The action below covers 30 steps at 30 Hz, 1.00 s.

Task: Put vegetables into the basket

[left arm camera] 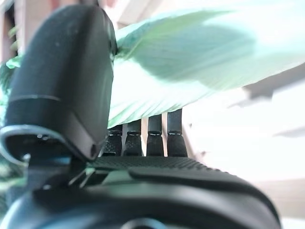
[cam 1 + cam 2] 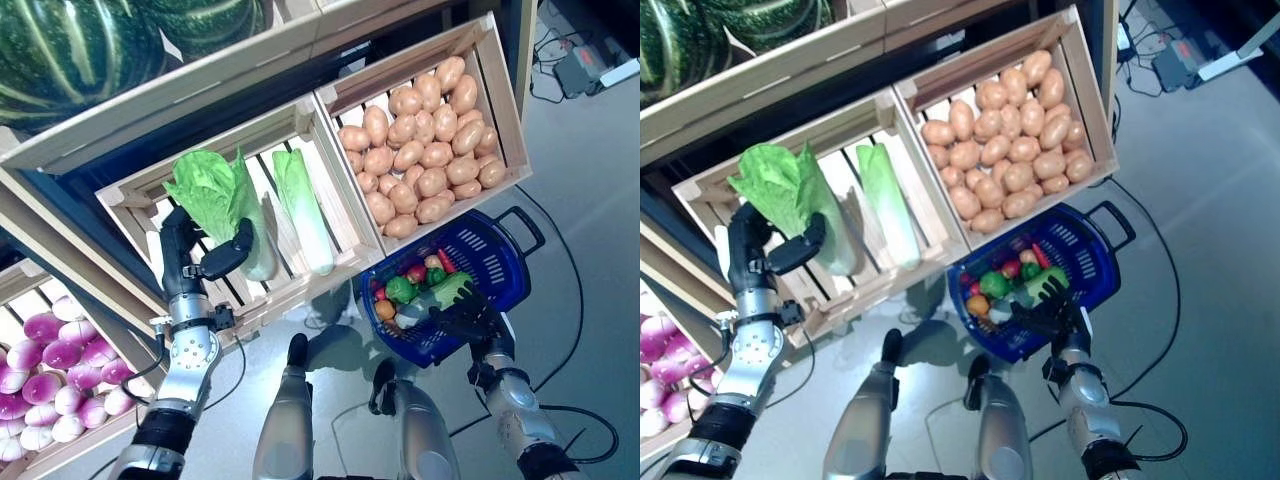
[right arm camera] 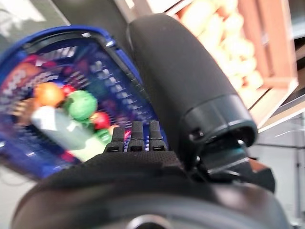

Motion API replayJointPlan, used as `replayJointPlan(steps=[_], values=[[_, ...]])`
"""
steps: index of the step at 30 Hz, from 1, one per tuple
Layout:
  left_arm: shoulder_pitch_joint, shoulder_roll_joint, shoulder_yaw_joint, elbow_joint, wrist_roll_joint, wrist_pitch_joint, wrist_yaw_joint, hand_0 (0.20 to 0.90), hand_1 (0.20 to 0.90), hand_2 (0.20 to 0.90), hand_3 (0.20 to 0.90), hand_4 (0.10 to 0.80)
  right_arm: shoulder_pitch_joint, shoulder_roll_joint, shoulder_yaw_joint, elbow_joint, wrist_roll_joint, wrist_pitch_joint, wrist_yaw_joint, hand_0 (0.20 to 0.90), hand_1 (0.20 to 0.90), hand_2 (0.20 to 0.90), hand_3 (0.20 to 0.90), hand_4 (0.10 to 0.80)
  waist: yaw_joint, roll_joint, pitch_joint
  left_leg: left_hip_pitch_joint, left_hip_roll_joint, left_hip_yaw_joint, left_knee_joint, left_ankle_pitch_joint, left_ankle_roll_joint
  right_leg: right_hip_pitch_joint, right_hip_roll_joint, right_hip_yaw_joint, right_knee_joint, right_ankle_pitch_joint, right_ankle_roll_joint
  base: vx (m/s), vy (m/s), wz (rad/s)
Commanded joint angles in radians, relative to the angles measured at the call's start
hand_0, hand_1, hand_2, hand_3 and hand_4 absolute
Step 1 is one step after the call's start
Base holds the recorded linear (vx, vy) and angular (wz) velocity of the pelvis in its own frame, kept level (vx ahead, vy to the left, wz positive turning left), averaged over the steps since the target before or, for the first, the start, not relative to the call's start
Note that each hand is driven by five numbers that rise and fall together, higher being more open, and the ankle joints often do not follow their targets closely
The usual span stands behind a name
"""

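Observation:
A leafy green cabbage [image 2: 213, 188] lies in a slatted wooden crate [image 2: 128, 200] beside a second, paler cabbage [image 2: 303, 212]. My left hand [image 2: 183, 252] reaches into that crate, its straight fingers along one side of the leafy cabbage [image 1: 200, 62] and its thumb [image 2: 229, 252] on the other. A blue basket [image 2: 505, 245] stands on the floor at the lower right, with a green pepper, a tomato and other vegetables in it. My right hand [image 2: 470, 318] has its fingers straight over the basket.
A crate of potatoes [image 2: 425, 140] sits just above the basket. Striped green pumpkins [image 2: 70, 50] fill the top shelf at the left. Purple-white turnips [image 2: 40, 360] lie in a lower crate at the far left. Grey floor runs to the right.

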Motion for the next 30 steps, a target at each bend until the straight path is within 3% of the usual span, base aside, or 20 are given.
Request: replayJointPlan(steps=[1,4,7,9,13,20,30], values=[[0.001,-0.038,0.06,-0.156,-0.257,-0.096,-0.219,0.3,0.3,0.3,0.3,0.4,0.031,-0.038,-0.034,-0.105,-0.16,-0.084,-0.052,0.9,0.9,0.9,0.9,0.8,-0.009,0.008,-0.173,0.052,-0.062,0.023,-0.042,-0.045,0.048,0.133,-0.01,-0.028,-0.264,0.164,0.0,0.112,-0.005,-0.02],[0.015,-0.076,0.043,-0.174,-0.353,-0.017,-0.298,0.3,0.3,0.3,0.3,0.4,0.052,-0.039,-0.033,-0.214,-0.165,-0.016,0.019,0.9,0.9,0.9,0.9,0.8,-0.02,0.005,-0.208,0.116,-0.053,0.03,-0.11,-0.032,0.051,0.189,-0.009,-0.031,-0.319,0.183,0.011,0.109,-0.01,-0.05],[0.006,-0.085,0.033,-0.162,-0.33,0.058,-0.309,0.3,0.3,0.3,0.3,0.4,0.063,-0.053,-0.018,-0.298,-0.117,0.058,0.128,0.9,0.9,0.9,0.9,0.8,-0.029,0.003,-0.23,0.155,-0.045,0.044,-0.152,-0.025,0.054,0.213,-0.013,-0.032,-0.338,0.194,0.022,0.046,-0.015,-0.1],[0.001,-0.07,0.009,-0.126,-0.302,0.128,-0.303,0.3,0.3,0.3,0.3,0.4,0.074,-0.081,0.004,-0.391,-0.064,0.135,0.227,0.9,0.9,0.9,0.9,0.8,-0.037,0.002,-0.249,0.181,-0.039,0.049,-0.177,-0.021,0.058,0.227,-0.014,-0.026,-0.35,0.201,0.03,0.053,-0.033,-0.07],[-0.002,-0.043,-0.025,-0.116,-0.281,0.2,-0.333,0.3,0.3,0.3,0.3,0.4,0.068,-0.137,0.041,-0.477,-0.052,0.222,0.306,0.9,0.9,0.9,0.9,0.8,-0.041,0.0,-0.268,0.204,-0.033,0.06,-0.187,-0.02,0.058,0.246,-0.016,-0.023,-0.366,0.209,0.037,0.04,-0.038,-0.01],[-0.058,-0.017,-0.138,-0.069,-0.251,0.273,-0.396,0.3,0.3,0.3,0.3,0.4,-0.034,-0.207,0.149,-0.494,-0.006,0.395,0.427,0.9,0.9,0.9,0.9,0.8,-0.035,-0.005,-0.309,0.247,-0.019,0.063,-0.235,-0.003,0.057,0.284,-0.014,-0.021,-0.404,0.23,0.041,0.027,-0.038,-0.05],[-0.109,0.004,-0.234,-0.067,-0.248,0.335,-0.461,0.3,0.3,0.3,0.3,0.4,-0.163,-0.224,0.256,-0.513,0.148,0.552,0.444,0.9,0.9,0.9,0.9,0.8,-0.027,-0.006,-0.363,0.275,-0.013,0.068,-0.265,0.005,0.05,0.315,-0.02,-0.021,-0.451,0.257,0.051,0.045,-0.014,0.0]])
